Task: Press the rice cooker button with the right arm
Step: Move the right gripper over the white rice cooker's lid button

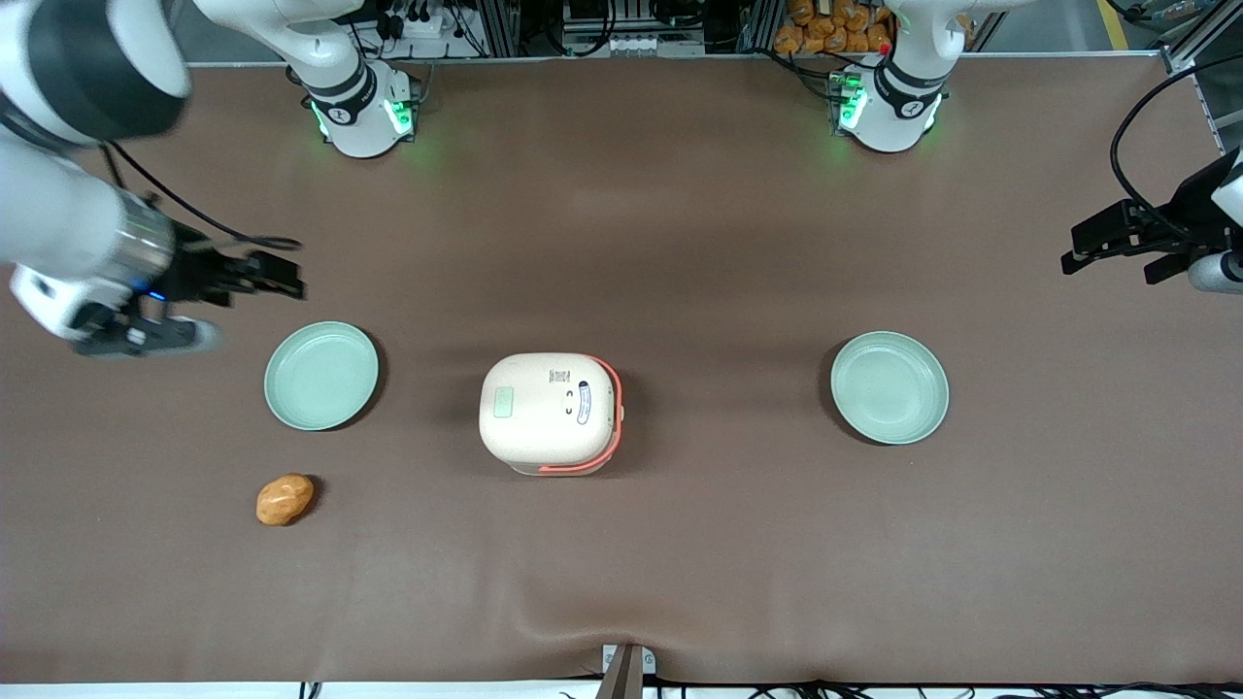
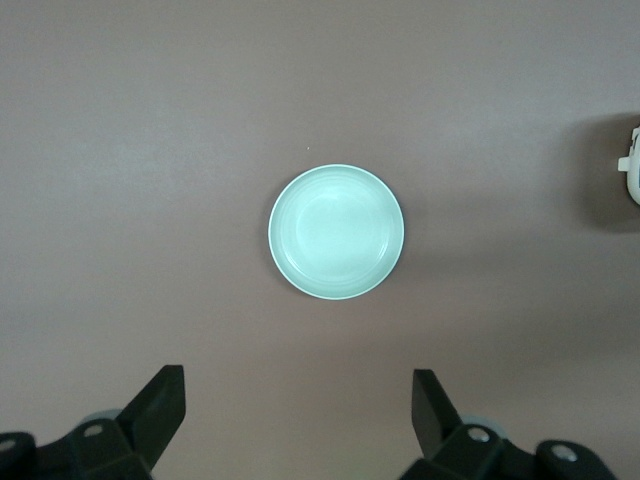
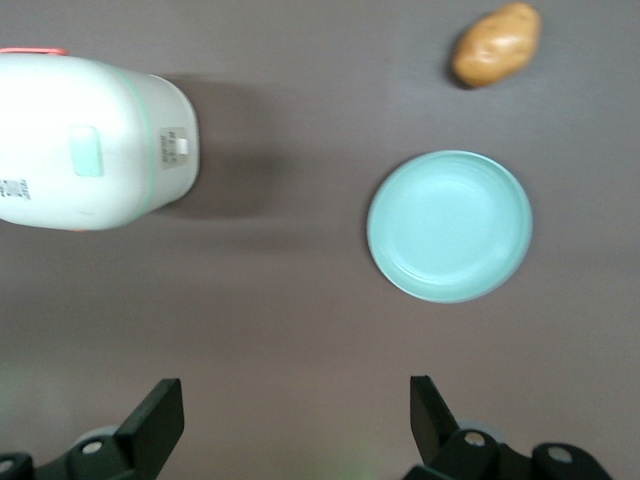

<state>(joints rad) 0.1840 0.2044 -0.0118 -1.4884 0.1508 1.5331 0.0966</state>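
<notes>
Your gripper (image 1: pixel 277 275) hangs wide open and empty above the bench (image 1: pixel 680 243), near 1 plate (image 1: pixel 321 376), well apart from the closed rice cooker (image 1: pixel 550 413).

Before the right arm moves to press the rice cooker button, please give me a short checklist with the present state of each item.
1. Rice cooker upright, lid shut: ok.
2. Gripper open and holding nothing: ok.
3. Gripper at the cooker: not ok; it hangs toward the working arm's end of the table, above the brown cloth beside a green plate.
4. Way to the cooker free: ok; the plate lies low, and the potato sits nearer the front camera.
5. Button found: cannot tell; a pale green patch shows on the lid.
</notes>
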